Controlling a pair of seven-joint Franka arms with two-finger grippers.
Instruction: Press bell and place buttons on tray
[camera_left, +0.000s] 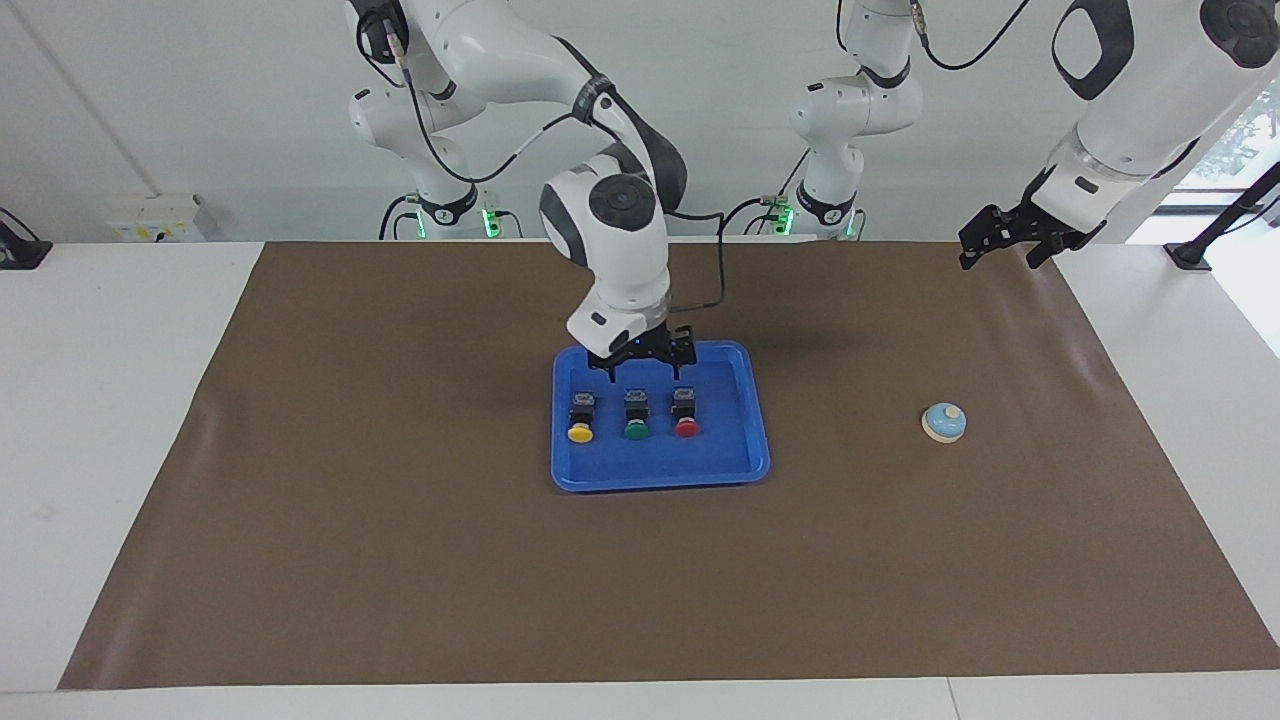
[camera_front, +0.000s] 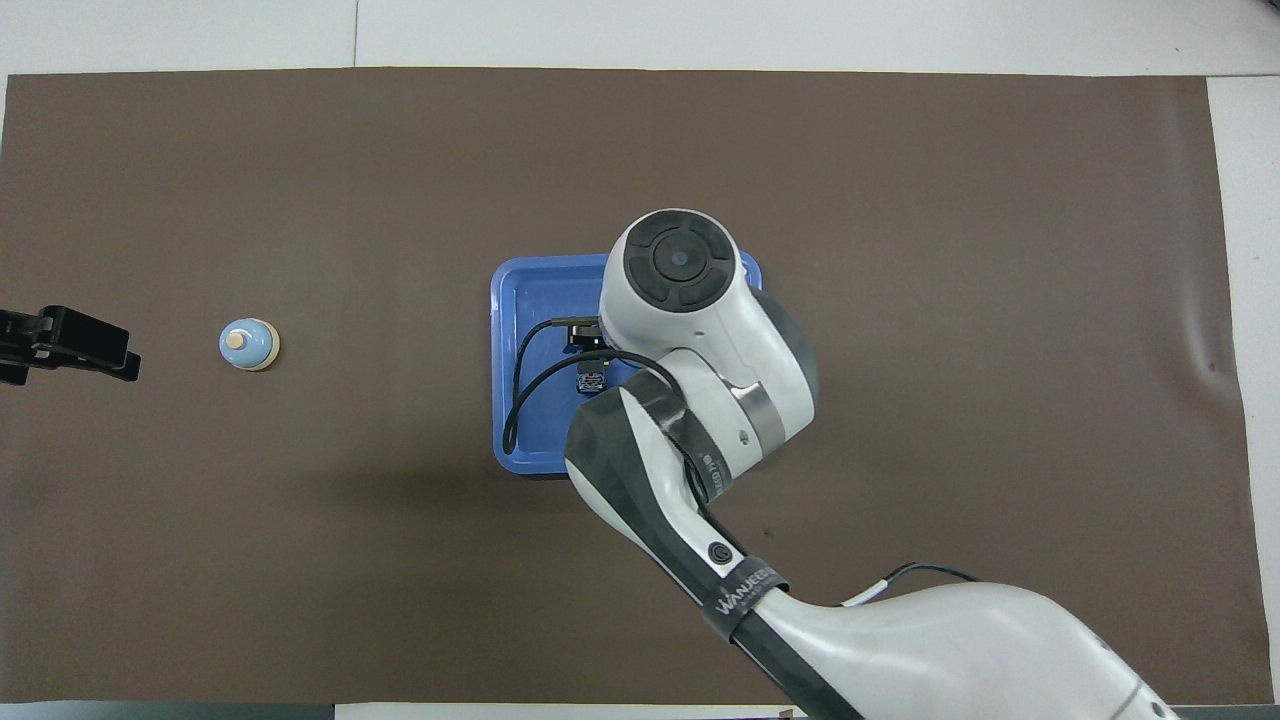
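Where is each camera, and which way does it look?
Facing view: high across the table, looking at both robots; bases, arms, right gripper over the tray, left gripper waiting.
Overhead view: above the robots' end, looking steeply down; right arm, left gripper's tip.
Both show the bell, tray, and brown mat, half a turn apart.

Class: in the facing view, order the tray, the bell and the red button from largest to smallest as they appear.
1. tray, by far the largest
2. bell
3. red button, slightly smaller than the bell; close enough to be unsure
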